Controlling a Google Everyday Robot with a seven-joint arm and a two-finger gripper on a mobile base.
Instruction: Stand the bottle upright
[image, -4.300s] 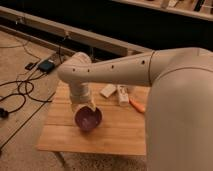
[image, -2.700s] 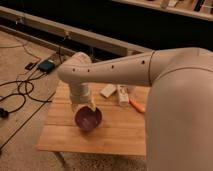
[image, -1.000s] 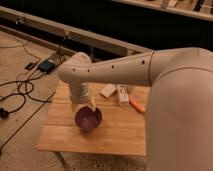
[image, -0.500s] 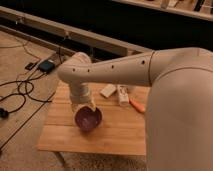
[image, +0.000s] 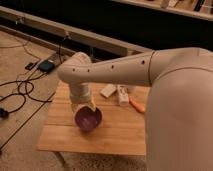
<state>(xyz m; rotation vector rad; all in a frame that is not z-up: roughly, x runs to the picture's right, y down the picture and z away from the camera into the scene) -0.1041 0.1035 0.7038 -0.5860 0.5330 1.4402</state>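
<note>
Hanging released over the purple bowl (image: 90, 121), the pincer (image: 83, 106) perhaps touches its rim.

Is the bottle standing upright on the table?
No, the bottle lies on its side on the table beside the block, while the gripper hangs over the bowl.

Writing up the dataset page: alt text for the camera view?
A white robot arm reaches over a wooden table, its gripper hanging just above a purple bowl. Farther back, a small bottle lies on its side between a white block and an orange object.
</note>
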